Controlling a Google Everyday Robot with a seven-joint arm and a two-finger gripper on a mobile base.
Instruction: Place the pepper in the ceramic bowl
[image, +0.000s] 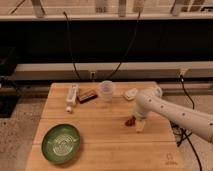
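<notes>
The claw (138, 124) sits low on the counter (100, 131), just beside the pepper (130, 121), evidently positioned to pick it up; whether it grips cannot be told. The green bowl (61, 143) lies well apart, empty.

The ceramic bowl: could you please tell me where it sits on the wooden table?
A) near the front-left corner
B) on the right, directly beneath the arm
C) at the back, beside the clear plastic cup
A: the green ceramic bowl lies near the front-left corner of the wooden table, well apart from the end effector, which is low beside the pepper on the right.
</notes>
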